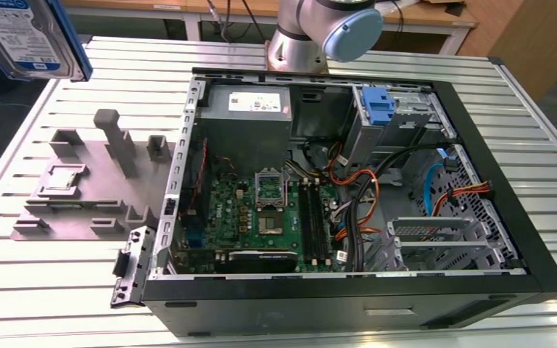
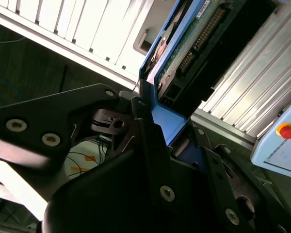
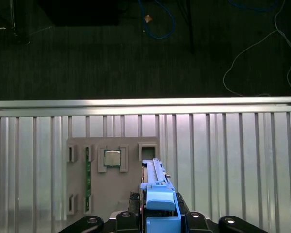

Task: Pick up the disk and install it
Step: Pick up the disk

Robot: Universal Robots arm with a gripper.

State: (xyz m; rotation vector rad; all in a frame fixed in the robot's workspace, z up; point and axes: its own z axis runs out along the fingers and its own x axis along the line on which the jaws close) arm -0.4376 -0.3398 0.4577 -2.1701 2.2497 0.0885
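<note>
Black fingers point(image 2: 148, 131) sit closest to us in the second wrist view, clamped together on the blue carrier of the disk point(image 2: 184, 53), whose green circuit board and connector pins face the lens. In the first wrist view the disk point(image 3: 157, 194) is held on edge in the air, apart from everything beneath it. Below lies a grey fixture plate point(image 3: 114, 194) with several pockets. 1 holds a square processor point(image 3: 112, 158) and another holds a narrow green memory stick point(image 3: 88, 177). The empty pocket point(image 3: 145, 153) lies nearest the disk. That plate rests on the slatted metal counter point(image 3: 223, 160), and past the counter's edge we see dark floor point(image 3: 87, 48).

In the exterior view the disk point(image 1: 27, 36) hangs high at the exterior view's left, near the lens and well apart from the open computer case point(image 1: 356, 304). We judge the pick-up done and the carry in hand; the install is not yet done.

Inside the case we find:
- a green motherboard point(image 1: 259, 217)
- a grey power supply point(image 1: 244, 119)
- orange and black cables point(image 1: 361, 210)
- 1 bare blue bracket point(image 1: 380, 105) at the far drive bays
- a metal cage point(image 1: 443, 235) that looks empty

Seating the disk, by our judgement, calls for its carrier squared to a free bay and kept off those cables. Farthest back, the arm point(image 1: 318, 29) rises behind the case.
</note>
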